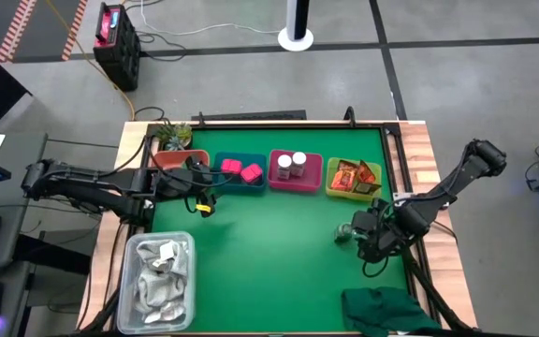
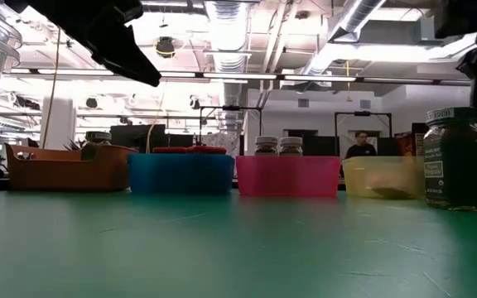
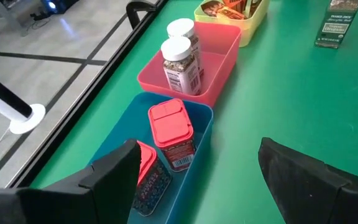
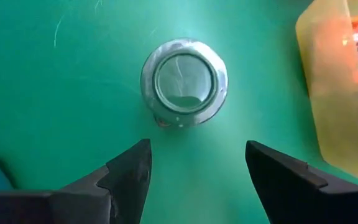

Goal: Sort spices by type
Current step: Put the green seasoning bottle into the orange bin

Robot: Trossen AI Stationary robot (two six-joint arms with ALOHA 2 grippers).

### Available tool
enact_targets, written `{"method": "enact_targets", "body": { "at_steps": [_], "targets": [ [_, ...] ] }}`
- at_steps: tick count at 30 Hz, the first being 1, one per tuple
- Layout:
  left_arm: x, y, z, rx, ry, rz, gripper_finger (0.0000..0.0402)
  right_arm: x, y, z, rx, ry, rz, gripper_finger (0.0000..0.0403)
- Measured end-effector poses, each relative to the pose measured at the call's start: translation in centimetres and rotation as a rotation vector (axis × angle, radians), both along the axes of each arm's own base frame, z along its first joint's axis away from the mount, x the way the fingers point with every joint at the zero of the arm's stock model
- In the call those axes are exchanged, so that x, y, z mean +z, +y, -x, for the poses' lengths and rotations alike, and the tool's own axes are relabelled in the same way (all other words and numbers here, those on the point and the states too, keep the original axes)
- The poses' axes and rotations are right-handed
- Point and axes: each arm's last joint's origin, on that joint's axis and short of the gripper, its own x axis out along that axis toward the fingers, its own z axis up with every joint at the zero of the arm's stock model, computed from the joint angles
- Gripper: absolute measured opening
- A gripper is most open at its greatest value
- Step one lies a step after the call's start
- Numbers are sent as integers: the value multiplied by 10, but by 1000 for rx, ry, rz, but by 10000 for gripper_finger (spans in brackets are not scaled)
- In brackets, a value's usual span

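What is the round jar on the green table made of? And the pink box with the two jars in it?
The round jar looks like clear glass: it shines, and you can see dark spice through its side in the low view. Its top is shiny too, maybe metal or glass; hard to tell. The pink box looks like smooth plastic, with thin, even, slightly glossy walls. The table cover looks like a matte green mat.

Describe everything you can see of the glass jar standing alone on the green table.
The glass jar is round, with a silvery rim seen from above and dark contents. The low view shows a greyish lid and a green printed label. It stands upright on the green table, near the yellow bin, apart from it. Nothing touches it: the right gripper hangs just above it, fingers open, not around it.
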Motion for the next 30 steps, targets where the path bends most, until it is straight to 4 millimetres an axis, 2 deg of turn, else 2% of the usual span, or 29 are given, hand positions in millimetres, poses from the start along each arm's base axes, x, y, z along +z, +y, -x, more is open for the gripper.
{"method": "enact_targets", "body": {
  "at_steps": [5, 12, 20, 30],
  "targets": [
    [0, 0, 0, -5, 2, -9, 312, -4, -3, -7, -8, 21, -1, 286],
    [0, 0, 0, -9, 7, -5, 312, -21, -12, -17, 51, 10, -26, 286],
    [0, -1, 0, -28, 7, 6, 312, -19, -19, -33, 135, -80, -26, 286],
    [0, -1, 0, -28, 7, 7, 312, -21, -27, -37, 178, -40, -40, 276]
  ]
}}
